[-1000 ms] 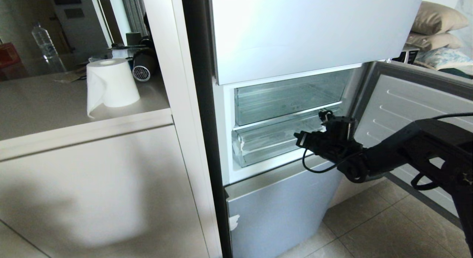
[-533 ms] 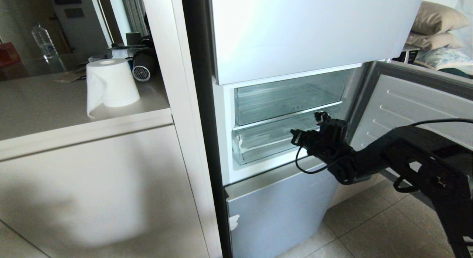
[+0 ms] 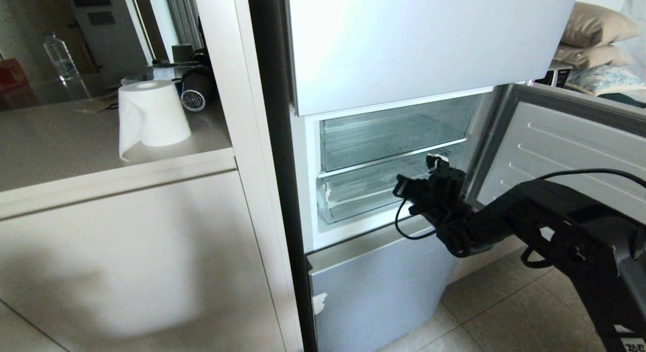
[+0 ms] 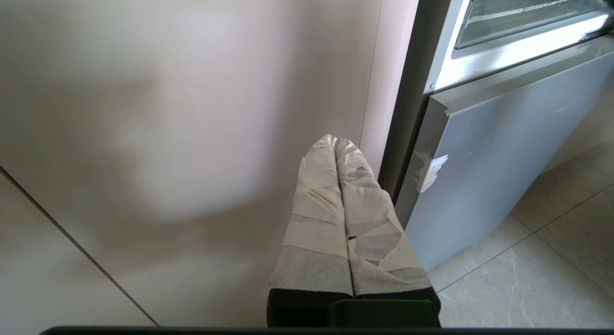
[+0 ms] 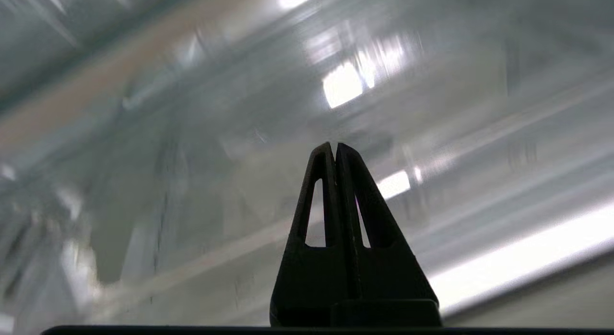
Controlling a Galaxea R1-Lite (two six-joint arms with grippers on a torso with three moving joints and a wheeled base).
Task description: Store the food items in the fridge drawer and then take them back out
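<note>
Right arm (image 3: 545, 221) reaching from four o'clock toward centre, right gripper (image 5: 336, 148) with fingers pressed together, empty, left gripper (image 4: 338, 143) tape-wrapped, fingers likewise together, holding nothing

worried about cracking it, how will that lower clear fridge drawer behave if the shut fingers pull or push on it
The fridge drawer looks like thin clear plastic: probably light and stiff, sliding rather than flexing. Its glossy front may be slippery for the shut right gripper. The white mark at its left corner could be earlier chipping, so probably brittle.
</note>
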